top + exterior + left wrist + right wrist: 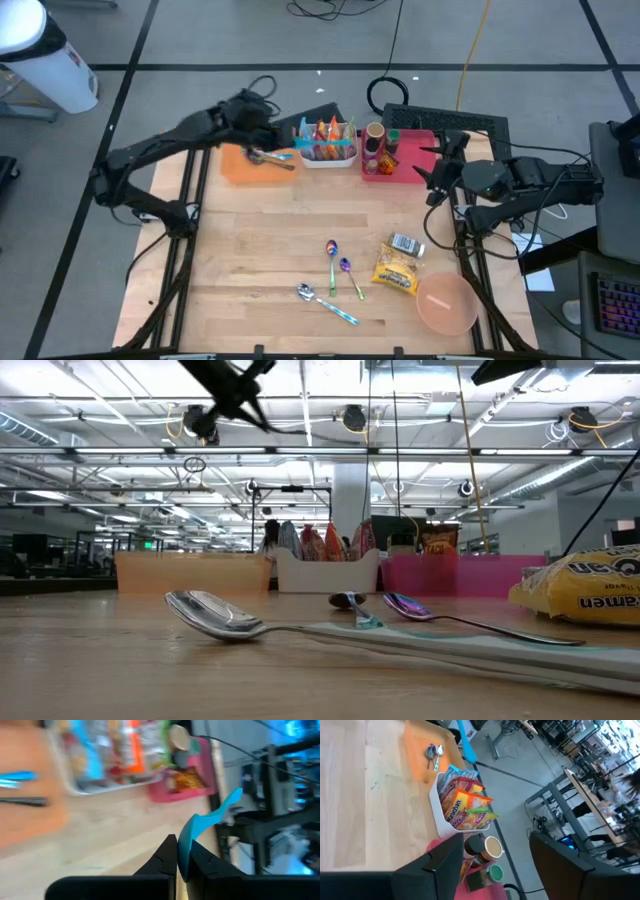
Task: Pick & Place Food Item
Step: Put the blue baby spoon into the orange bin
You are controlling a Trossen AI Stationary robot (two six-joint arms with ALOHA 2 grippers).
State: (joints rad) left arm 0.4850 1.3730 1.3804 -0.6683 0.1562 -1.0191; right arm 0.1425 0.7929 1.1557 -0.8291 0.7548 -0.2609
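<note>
High view: the white tray [326, 155] of snack packets sits at the far middle of the table and serves as landmark. The left gripper [258, 135] hangs just to its left, over the orange tray [240, 166], with a blue-handled utensil [278, 155] showing at its tip. To the right of the white tray lies the pink tray [405, 160] with jars; the right gripper [437, 165] hovers at that tray's right edge. Well toward the near edge from the white tray lie the yellow ramen packet [396, 274], a small silver packet [406, 244], three spoons [333, 268] and a pink bowl [446, 303]. The ramen packet is well apart from both grippers.

Low view: the white tray [327, 571] stands at the back, orange tray [190, 572] on its left, pink tray [460, 574] on its right. A steel spoon [215, 614] lies in front, and the ramen packet [585, 592] is at the right edge.

Left wrist view: the left gripper [179, 862] is clamped together on the blue utensil handle [200, 831]; the white tray [107, 782] lies beyond.

Right wrist view: the right gripper [496, 857] stands with fingers [445, 862] apart and nothing between them, the white tray [439, 815] just ahead.
</note>
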